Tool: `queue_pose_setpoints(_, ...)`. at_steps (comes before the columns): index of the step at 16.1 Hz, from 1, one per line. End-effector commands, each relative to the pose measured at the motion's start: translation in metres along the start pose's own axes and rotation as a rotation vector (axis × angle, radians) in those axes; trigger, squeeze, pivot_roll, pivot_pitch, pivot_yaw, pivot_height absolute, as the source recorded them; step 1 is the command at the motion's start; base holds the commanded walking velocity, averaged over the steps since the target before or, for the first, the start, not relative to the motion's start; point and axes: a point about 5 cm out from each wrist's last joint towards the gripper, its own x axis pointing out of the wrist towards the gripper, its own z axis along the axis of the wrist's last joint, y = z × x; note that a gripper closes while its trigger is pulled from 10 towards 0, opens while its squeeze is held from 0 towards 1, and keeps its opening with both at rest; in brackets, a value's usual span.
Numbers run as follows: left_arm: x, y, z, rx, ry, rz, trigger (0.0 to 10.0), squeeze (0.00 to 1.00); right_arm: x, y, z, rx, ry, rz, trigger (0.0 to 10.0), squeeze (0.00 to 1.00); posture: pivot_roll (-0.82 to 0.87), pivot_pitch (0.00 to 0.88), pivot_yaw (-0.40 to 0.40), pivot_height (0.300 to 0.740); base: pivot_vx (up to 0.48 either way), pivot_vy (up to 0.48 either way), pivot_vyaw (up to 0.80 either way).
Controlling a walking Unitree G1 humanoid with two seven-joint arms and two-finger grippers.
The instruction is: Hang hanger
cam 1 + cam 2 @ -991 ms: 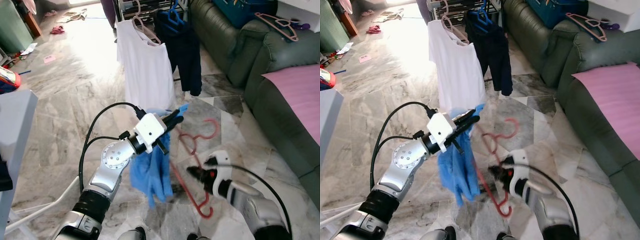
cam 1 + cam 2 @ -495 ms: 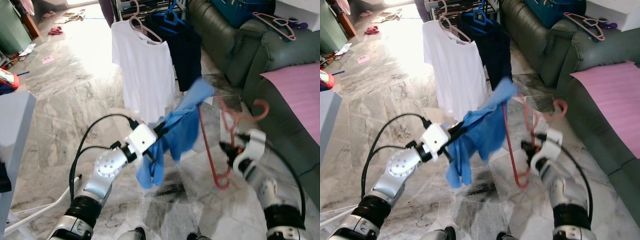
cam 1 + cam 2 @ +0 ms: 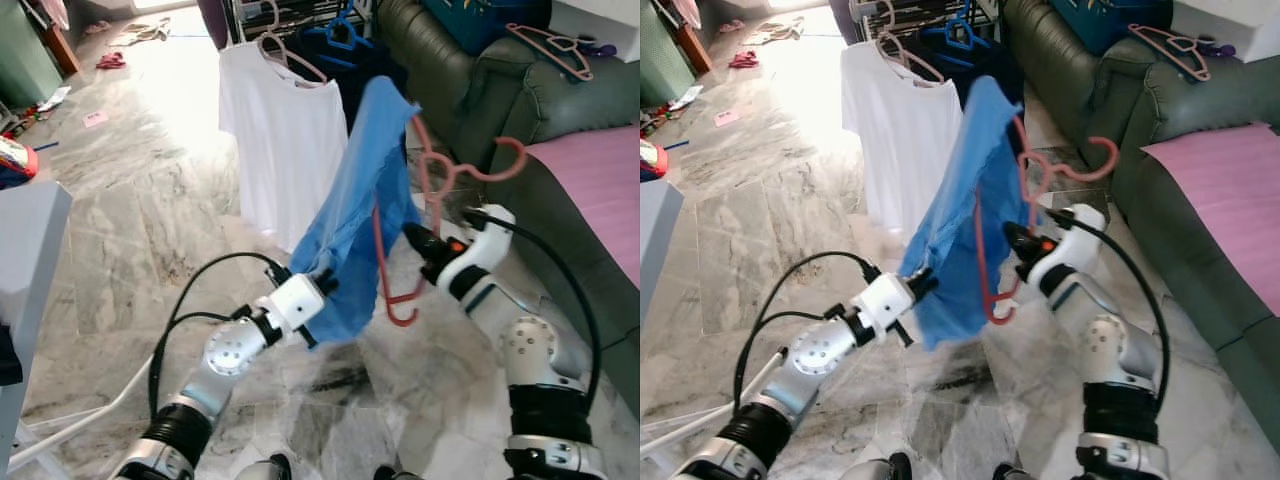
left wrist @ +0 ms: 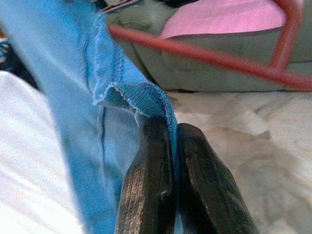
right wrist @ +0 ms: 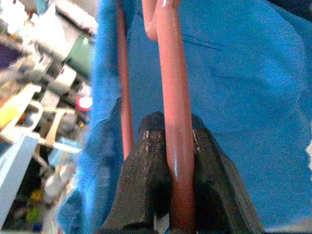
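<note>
A red hanger (image 3: pixel 440 175) carries a blue shirt (image 3: pixel 360 210) and is held up in front of me, its hook pointing toward the sofa. My right gripper (image 3: pixel 420 243) is shut on the hanger's bar, which runs between the fingers (image 5: pixel 141 165) in the right wrist view. Lower down, my left gripper (image 3: pixel 322 285) is shut on the blue shirt's hem (image 4: pixel 139 95), pinched between its two black fingers (image 4: pixel 148 170). Behind stands the clothes rack (image 3: pixel 300 15) with a white shirt (image 3: pixel 285 130) and a dark garment (image 3: pixel 360 70) on hangers.
A dark green sofa (image 3: pixel 500 90) runs along the right, with a pink cushion (image 3: pixel 590 190) and a spare pink hanger (image 3: pixel 550 45) on it. A grey-blue table edge (image 3: pixel 25 260) is at the left. Clothes lie scattered on the marble floor (image 3: pixel 130 200) far back.
My right gripper has lifted the hanger higher and toward the rack, so the blue shirt now hangs stretched between both grippers. The left gripper has shifted lower with the hem.
</note>
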Motion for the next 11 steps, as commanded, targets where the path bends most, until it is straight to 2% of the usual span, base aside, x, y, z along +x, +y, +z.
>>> queue_pose_setpoints(1, -0.001, -0.011, -0.004, 0.0, 0.014, -0.042, 10.0, 0.0, 0.001, 0.009, -0.002, -0.103, 0.013, 0.016, 10.0, 0.0, 0.03, 0.179, 0.066, 0.74, 0.0, 0.0, 0.0)
queue_pose_setpoints(3, 0.001, -0.01, 0.0, 0.0, -0.007, -0.025, 10.0, 0.0, 0.003, 0.007, -0.007, -0.085, 0.027, -0.034, 10.0, 0.0, 0.03, 0.181, 0.063, 0.74, 0.0, 0.0, 0.0)
queue_pose_setpoints(7, 0.003, 0.013, 0.004, -0.017, -0.009, 0.142, 10.0, 0.0, -0.004, 0.005, -0.033, -0.252, 0.183, 0.003, 10.0, 0.0, 0.03, 0.184, 0.061, 0.74, 0.0, 0.0, 0.0)
queue_pose_setpoints(8, 0.002, 0.038, 0.011, 0.001, -0.028, 0.276, 10.0, 0.0, -0.018, -0.016, -0.056, -0.355, 0.294, -0.053, 10.0, 0.0, 0.03, 0.186, 0.06, 0.74, 0.0, 0.0, 0.0)
queue_pose_setpoints(9, 0.001, 0.048, 0.014, 0.022, -0.035, 0.315, 10.0, 0.0, -0.025, -0.028, -0.065, -0.403, 0.342, -0.083, 10.0, 0.0, 0.03, 0.186, 0.061, 0.74, 0.0, 0.0, 0.0)
queue_pose_setpoints(10, 0.0, 0.055, 0.015, 0.046, -0.031, 0.341, 10.0, 0.0, -0.033, -0.038, -0.074, -0.496, 0.401, -0.085, 10.0, 0.0, 0.03, 0.186, 0.064, 0.74, 0.0, 0.0, 0.0)
queue_pose_setpoints(11, -0.001, 0.059, 0.015, 0.063, -0.024, 0.356, 10.0, 0.0, -0.039, -0.043, -0.079, -0.549, 0.438, -0.087, 10.0, 0.0, 0.03, 0.188, 0.066, 0.74, 0.0, 0.0, 0.0)
